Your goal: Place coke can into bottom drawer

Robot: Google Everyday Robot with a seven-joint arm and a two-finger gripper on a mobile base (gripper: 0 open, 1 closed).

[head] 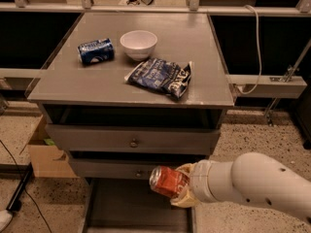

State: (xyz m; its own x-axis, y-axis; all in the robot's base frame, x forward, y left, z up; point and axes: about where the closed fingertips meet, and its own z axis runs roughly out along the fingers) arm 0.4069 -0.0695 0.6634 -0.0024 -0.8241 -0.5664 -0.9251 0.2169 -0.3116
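The broad grey flat-topped bench (189,38) fills the upper half of the view, with three grey drawers stacked beneath its top. A thick white robot arm (257,183) reaches in from the lower right corner.

The bottom drawer (121,208), a wide shallow grey tray with side walls, stands pulled out toward the camera, and its flat floor is in view. Above it the two grey knobbed drawers, the upper (97,139) and the lower (102,169), are pushed in. A brown cardboard box (46,154) sits on the speckled floor just left of the drawers.

On the bench top a crumpled dark blue snack bag (160,76) lies near the middle. A round white bowl (138,43) stands behind it, and a dark blue can (95,51) lies on its side left of the bowl.

The small red-orange coke can (167,181) with a silver end lies sideways, silver end to the left, over the right rear part of the bottom drawer, in front of the lower knobbed drawer. The hand (181,186), with tan fingers (184,168), is clamped on the coke can from above and below.
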